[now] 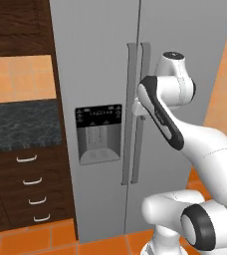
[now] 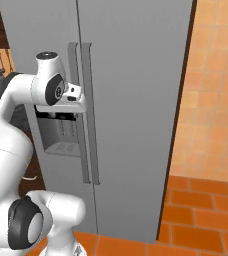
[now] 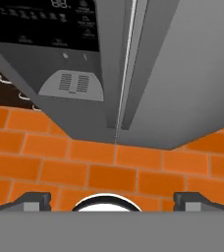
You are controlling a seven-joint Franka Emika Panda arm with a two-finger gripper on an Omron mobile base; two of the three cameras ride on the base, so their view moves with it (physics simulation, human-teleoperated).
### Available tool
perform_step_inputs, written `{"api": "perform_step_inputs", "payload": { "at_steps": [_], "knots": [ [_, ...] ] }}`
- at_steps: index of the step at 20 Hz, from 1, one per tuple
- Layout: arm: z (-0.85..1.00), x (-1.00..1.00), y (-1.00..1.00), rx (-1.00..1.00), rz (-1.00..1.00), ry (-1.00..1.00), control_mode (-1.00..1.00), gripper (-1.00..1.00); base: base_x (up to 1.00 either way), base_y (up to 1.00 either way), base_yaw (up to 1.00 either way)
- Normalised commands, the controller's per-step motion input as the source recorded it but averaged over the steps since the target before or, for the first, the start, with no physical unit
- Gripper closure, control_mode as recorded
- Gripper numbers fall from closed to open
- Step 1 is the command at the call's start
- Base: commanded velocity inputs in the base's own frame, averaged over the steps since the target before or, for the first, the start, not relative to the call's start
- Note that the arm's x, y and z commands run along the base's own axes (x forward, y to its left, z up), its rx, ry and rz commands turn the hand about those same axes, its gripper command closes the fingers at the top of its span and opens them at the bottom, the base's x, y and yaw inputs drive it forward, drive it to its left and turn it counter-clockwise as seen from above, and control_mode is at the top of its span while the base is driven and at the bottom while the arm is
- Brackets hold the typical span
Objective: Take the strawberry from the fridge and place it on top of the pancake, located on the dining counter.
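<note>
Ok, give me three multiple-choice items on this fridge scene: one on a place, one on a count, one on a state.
1. Where on the fridge is the black dispenser?
A. on the left door
B. on the right door
C. on the side wall

2. How many long upright handles run down the middle of the fridge?
A. one
B. two
C. four

3. How do the fridge doors stand?
A. both shut
B. left one swung wide
C. right one swung wide

Answers:
1. A, the black panel sits left of the centre seam in both base views.
2. B, a pair stands side by side at the seam.
3. A, both doors lie flush, nothing of the inside shows, and the gripper hangs open, holding nothing.
</note>
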Motion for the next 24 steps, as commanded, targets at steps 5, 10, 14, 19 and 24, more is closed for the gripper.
{"api": "perform_step_inputs", "payload": {
  "at_steps": [5, 10, 14, 19, 24],
  "knots": [
    [0.0, 0.0, 0.0, 0.0, 0.0, 0.0, 1.0, -1.0, -0.16, -0.23, -0.06],
    [0.0, 0.0, 0.0, 0.0, 0.0, 0.0, 1.0, -1.0, -0.02, -0.34, 0.0],
    [-0.21, 0.14, -0.05, 0.0, 0.0, -0.06, -1.0, -1.0, 0.0, -0.08, 0.0],
    [-0.47, 0.91, 0.0, 0.0, 0.0, -0.29, -1.0, -1.0, 0.0, 0.0, 0.0],
    [-0.24, 0.88, 0.0, 0.01, 0.03, -0.21, -1.0, -1.0, 0.0, 0.0, 0.0]
  ]
}}
